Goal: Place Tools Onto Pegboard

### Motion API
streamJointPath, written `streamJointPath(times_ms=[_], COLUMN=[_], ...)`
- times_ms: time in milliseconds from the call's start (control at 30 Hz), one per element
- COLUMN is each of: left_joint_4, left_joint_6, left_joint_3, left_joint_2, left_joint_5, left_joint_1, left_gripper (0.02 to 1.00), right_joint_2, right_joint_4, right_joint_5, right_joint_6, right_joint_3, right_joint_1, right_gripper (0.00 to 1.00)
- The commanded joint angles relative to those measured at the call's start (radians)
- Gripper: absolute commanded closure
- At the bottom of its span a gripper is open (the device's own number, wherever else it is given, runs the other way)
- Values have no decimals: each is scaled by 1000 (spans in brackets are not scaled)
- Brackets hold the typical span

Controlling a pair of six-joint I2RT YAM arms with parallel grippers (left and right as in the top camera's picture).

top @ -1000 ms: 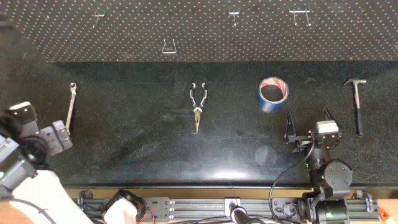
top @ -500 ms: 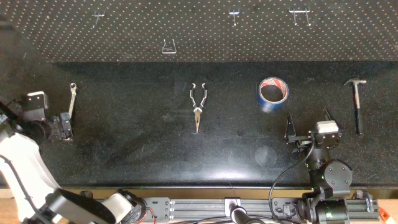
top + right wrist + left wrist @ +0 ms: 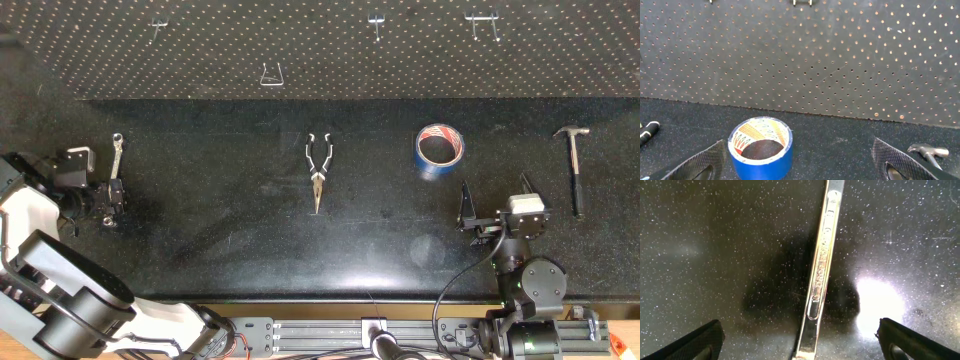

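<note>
A silver wrench (image 3: 117, 152) (image 3: 823, 265) lies on the black worktop at the far left. My left gripper (image 3: 110, 196) (image 3: 802, 347) hangs open over the wrench's near end, one finger on each side of the shaft. Needle-nose pliers (image 3: 318, 170) lie in the middle, a blue tape roll (image 3: 438, 148) (image 3: 761, 147) right of them, and a hammer (image 3: 574, 165) (image 3: 927, 150) at the far right. My right gripper (image 3: 497, 198) (image 3: 800, 172) is open near the front edge, between tape and hammer, holding nothing. The pegboard (image 3: 320, 45) (image 3: 805, 60) stands along the back.
Metal hooks hang on the pegboard: one at the left (image 3: 160, 26), a triangular loop (image 3: 271, 75) lower down, one at the centre (image 3: 376, 22) and a double one (image 3: 482, 24) at the right. One pliers handle tip (image 3: 648, 130) shows in the right wrist view.
My left arm has swung away from the front left corner toward the wrench, so its gripper now straddles the wrench's near end. The right arm and the tools have not moved.
</note>
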Motion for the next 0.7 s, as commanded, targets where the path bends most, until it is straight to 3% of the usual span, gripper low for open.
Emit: streamJointPath(times_ms=[33,700], left_joint_4=[3,6], left_joint_6=[16,11], left_joint_3=[14,14], left_joint_2=[29,87], left_joint_5=[18,11], left_joint_1=[-42,-40], left_gripper=[25,25], right_joint_2=[-9,-9], right_joint_4=[-3,-3], right_joint_5=[6,6], right_joint_6=[-10,-10], right_joint_3=[-4,-4], right_joint_1=[5,5], right_gripper=[53,53])
